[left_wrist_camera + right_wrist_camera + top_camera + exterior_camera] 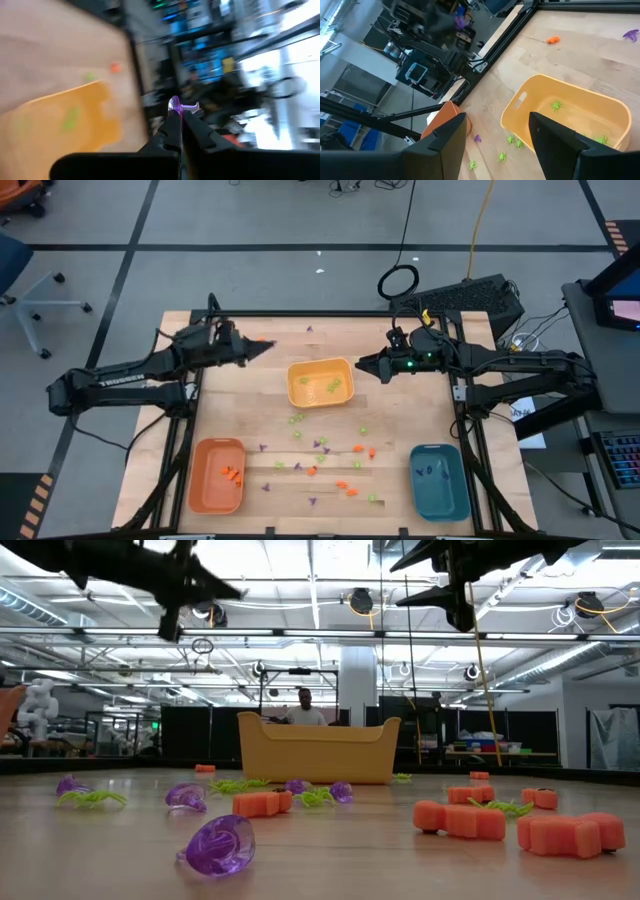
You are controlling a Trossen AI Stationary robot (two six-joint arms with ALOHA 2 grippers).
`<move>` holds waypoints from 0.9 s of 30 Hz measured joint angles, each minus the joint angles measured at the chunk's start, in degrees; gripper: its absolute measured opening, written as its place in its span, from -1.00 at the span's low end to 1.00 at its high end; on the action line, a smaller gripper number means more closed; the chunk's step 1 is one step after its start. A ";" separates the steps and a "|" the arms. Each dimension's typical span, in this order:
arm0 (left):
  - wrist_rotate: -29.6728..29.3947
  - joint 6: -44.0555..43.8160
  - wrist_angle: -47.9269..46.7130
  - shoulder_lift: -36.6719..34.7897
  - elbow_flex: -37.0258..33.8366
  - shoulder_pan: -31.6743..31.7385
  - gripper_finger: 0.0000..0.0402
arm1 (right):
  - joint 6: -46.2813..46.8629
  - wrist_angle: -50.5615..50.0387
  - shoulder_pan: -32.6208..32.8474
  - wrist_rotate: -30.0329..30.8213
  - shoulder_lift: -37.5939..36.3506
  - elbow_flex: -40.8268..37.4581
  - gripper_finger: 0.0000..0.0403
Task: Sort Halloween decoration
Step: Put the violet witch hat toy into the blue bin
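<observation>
I see my left gripper [181, 106] clenched on a purple piece [174, 104] above the worktop's [250, 395] far-left part; right gripper [362, 364] released beside the yellow tray [320, 384].

The wooden table [240, 415] carried a yellow tray [320, 383] in the middle, an orange tray [217, 474] near left, a teal tray [440, 481] near right, and small scattered decoration pieces [318, 460] between them.

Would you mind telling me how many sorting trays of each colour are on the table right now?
Orange tray: 1
Yellow tray: 1
Teal tray: 1
Total: 3 trays
</observation>
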 joint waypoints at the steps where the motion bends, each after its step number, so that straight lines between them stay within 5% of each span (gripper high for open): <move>1: -0.07 -0.04 2.55 0.01 0.00 0.00 -1.00 | 0.00 0.08 0.00 0.08 0.04 0.00 0.00; 15: -2.08 -0.06 25.35 0.17 0.09 -1.25 -1.00 | 0.29 2.94 0.00 3.25 0.30 0.02 0.00; 27: -4.54 1.51 28.12 0.22 0.09 -4.38 -1.00 | 0.04 2.93 0.00 4.50 0.33 0.02 0.00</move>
